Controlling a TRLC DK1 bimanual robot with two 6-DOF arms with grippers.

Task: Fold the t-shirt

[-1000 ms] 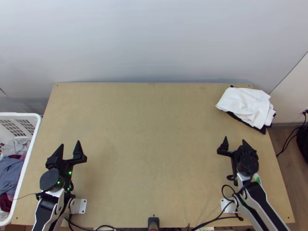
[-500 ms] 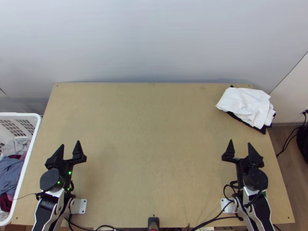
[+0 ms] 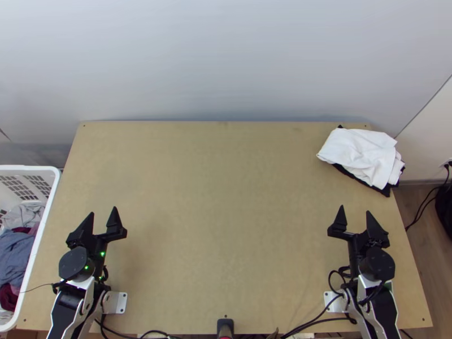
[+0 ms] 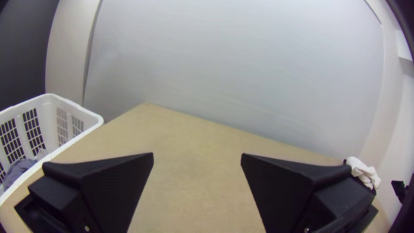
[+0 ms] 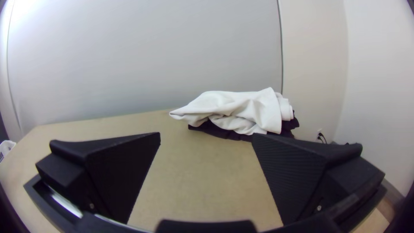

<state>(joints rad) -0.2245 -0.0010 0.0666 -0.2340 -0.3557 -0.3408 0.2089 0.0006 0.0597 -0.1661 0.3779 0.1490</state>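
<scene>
The left claw (image 3: pixel 103 211), at nine o'clock over the surface (image 3: pixel 226 198), and right claw (image 3: pixel 355 209), at three, are both spread. White cloth (image 3: pixel 359 150) lies bunched at two o'clock, atop black cloth (image 3: pixel 386 191).

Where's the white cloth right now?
Top view: the white cloth lies rumpled on a black cloth, at the far right corner of the table.

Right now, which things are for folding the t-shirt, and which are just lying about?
For the job:
white cloth in the far right corner, maybe the t-shirt
left gripper and right gripper, both open
table, to fold on

Just lying about, probably:
black cloth under the white one
basket beside the table
clothes inside it
</scene>
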